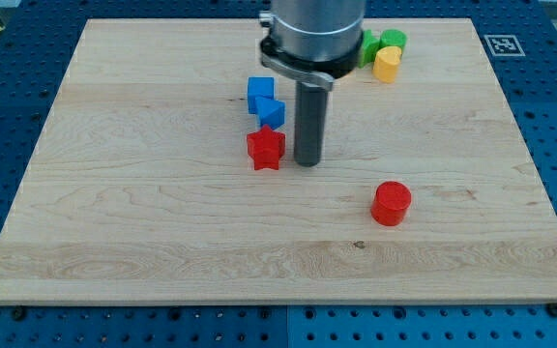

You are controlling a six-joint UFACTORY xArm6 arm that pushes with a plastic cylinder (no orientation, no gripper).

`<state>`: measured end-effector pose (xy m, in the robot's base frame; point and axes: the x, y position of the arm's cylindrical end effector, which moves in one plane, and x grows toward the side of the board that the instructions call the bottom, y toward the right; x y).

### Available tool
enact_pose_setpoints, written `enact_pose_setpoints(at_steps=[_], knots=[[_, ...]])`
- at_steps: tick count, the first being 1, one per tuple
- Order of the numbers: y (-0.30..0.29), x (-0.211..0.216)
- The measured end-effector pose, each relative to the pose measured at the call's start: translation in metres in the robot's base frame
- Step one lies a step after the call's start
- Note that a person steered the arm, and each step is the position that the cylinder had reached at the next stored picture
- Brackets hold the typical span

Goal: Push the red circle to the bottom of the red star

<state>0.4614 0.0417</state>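
Observation:
The red circle (392, 203) lies on the wooden board at the view's lower right of centre. The red star (266, 148) lies near the middle of the board. My tip (307, 162) rests on the board just to the right of the red star, close to it with a small gap. The red circle is well to the right of and below my tip.
Two blue blocks (265, 102) sit touching each other just above the red star. A yellow block (387, 64) and two green blocks (392, 41) cluster at the view's top, right of the arm's body. The board (114, 213) is pale wood on a blue perforated table.

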Motion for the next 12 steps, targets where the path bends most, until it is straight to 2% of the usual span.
enact_pose_setpoints(at_steps=[2, 3, 6, 8, 9, 12], knots=[[0.132, 0.006], [0.143, 0.019], [0.152, 0.024], [0.191, 0.039], [0.182, 0.069], [0.124, 0.081]])
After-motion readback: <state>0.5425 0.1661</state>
